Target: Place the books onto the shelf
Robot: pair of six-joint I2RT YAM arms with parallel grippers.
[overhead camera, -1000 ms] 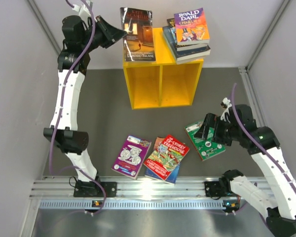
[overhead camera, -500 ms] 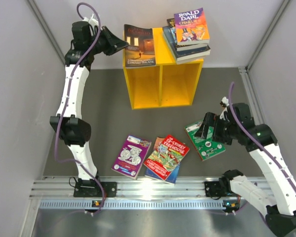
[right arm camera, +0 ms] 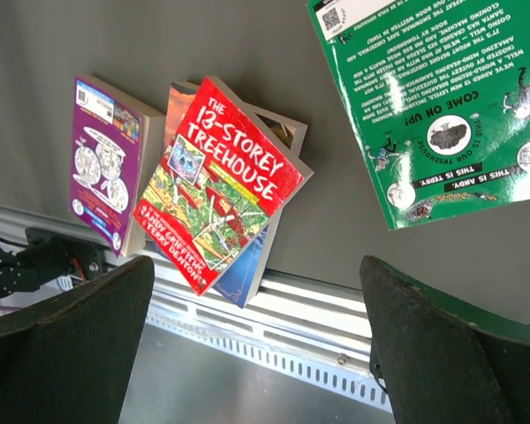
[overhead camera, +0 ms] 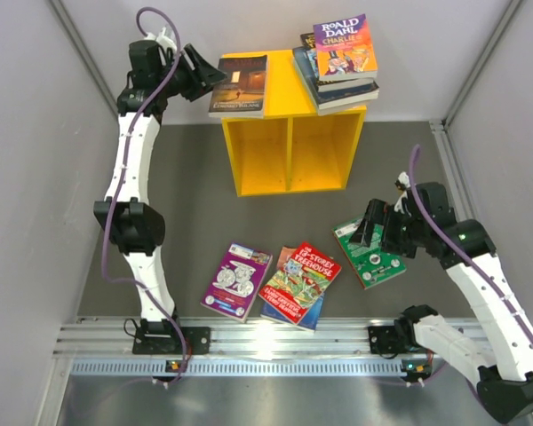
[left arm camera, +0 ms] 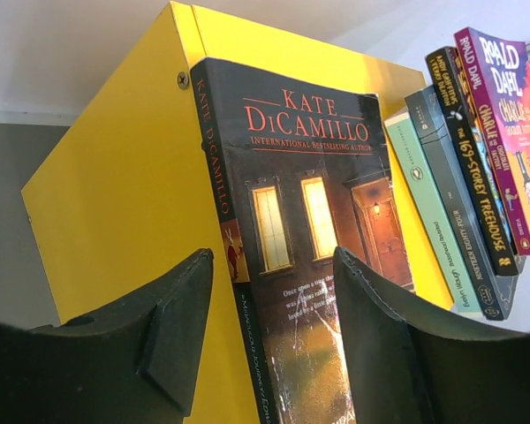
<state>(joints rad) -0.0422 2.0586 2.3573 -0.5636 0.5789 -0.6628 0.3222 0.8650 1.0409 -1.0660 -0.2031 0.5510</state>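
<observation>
Top view: yellow shelf (overhead camera: 284, 84) sits at 12 o'clock on the grey table (overhead camera: 186, 195). Your left gripper (overhead camera: 215, 75) is at the shelf top's 9 o'clock edge, jaws spread and clamping nothing. The dark brown DiCamillo book (left arm camera: 309, 221) lies flat on the top's 9 o'clock half and overhangs that edge. In the left wrist view it shows past the gap between the fingers (left arm camera: 181, 327). Can't tell if a fingertip touches it.

A stack of books (overhead camera: 338, 75) fills the top's 3 o'clock half, sticking out past that side. The Roald Dahl book (overhead camera: 345, 44) is on top. The stack sits just beside the brown book, with a strip of bare yellow between them.

Your right gripper (overhead camera: 373, 232) is fully open with nothing in it, hanging over the green book (overhead camera: 377, 262) at 4 o'clock on the table and covering its 1 o'clock corner.

At 6 o'clock, near the rail (overhead camera: 275, 342): the purple book (overhead camera: 238, 280) lies alone. Just beside it, at its 3 o'clock, the red Treehouse book (overhead camera: 300, 282) lies on a blue book (overhead camera: 275, 315) and hides most of it.
</observation>
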